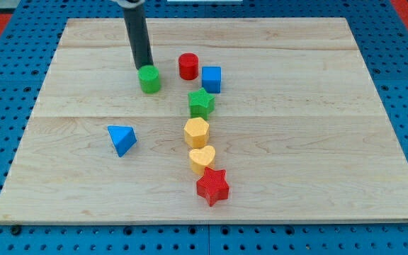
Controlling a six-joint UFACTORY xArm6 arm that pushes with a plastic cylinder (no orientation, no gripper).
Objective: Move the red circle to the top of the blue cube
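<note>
On the counter (83, 177), a pale wooden board over blue pegboard, stock as follows.

Rod (137, 35): mine, dark, coming down from the view's top edge with a slight lean; its upper end is cut off by the frame. My tip (143, 67) sits at the top-left edge of the green cylinder (149, 79), touching it or nearly so; I cannot tell which. I carry no pincer, so no spread or pinch can be reported.

Red circle (188, 66): upright, right of the green cylinder and apart from it, well clear of my tip.

Blue cube (211, 79): just beside the red circle, to its lower right; whether the two touch is hard to make out.

Green star (201, 103): below the cube, close to it.

Yellow hexagon (196, 132): under the green star, nearly touching.

Yellow heart (202, 160): under the hexagon, close.

Red star (212, 186): lowest in that column, its top point against or overlapping the heart's lower edge.

Blue triangle (122, 139): alone at the view's left of the column, well apart from the rest.
</note>
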